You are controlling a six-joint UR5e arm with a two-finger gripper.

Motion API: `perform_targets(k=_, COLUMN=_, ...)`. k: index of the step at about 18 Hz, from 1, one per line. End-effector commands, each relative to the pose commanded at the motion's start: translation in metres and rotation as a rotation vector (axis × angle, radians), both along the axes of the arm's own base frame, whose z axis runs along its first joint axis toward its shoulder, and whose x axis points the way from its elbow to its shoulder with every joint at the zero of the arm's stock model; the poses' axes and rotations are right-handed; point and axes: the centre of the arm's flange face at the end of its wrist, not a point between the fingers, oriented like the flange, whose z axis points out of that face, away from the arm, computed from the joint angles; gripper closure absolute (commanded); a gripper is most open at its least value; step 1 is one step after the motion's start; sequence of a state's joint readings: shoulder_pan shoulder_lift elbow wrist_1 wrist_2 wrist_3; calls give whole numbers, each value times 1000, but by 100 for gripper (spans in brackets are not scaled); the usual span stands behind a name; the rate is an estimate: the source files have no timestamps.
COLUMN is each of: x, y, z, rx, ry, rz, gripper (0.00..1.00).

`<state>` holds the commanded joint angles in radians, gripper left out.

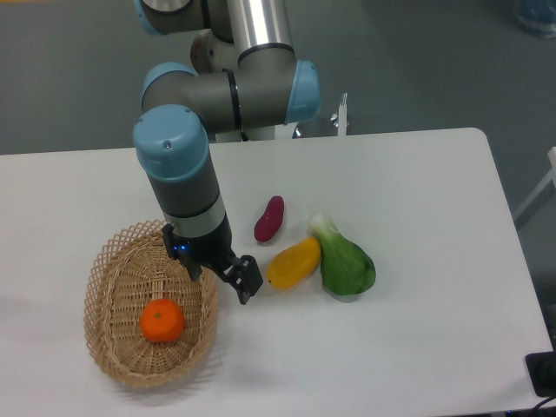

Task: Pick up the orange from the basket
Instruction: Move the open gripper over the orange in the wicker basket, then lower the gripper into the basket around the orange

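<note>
The orange (162,320) is small, round and bright, and lies alone in the near half of the basket (102,276), an oval tan wicker one at the table's front left. My gripper (221,274) hangs over the basket's right rim, up and to the right of the orange, not touching it. Its two black fingers (247,280) stand apart, open, with nothing between them. The arm's wrist hides part of the basket's far rim.
Right of the basket lie an elongated yellow-orange fruit (294,262), a green leafy vegetable (345,260) touching it, and a purple-red sweet potato (269,218) behind them. The white table (417,191) ends just in front of the arm's base.
</note>
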<state>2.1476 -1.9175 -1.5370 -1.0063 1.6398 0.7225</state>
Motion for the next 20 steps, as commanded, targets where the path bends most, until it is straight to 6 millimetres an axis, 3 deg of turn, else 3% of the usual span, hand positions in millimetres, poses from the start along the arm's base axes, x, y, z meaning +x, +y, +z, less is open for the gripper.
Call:
perform_targets(k=9, x=0, y=1, z=-5, rx=6, ry=6, rz=10, gripper=0)
perform_targets(k=13, x=4, y=8, z=-18, rx=44, ry=-34, rz=172, gripper=0)
perform_targets(k=20, x=31, y=29, z=-55, rx=21, ry=-101, rz=136, gripper=0)
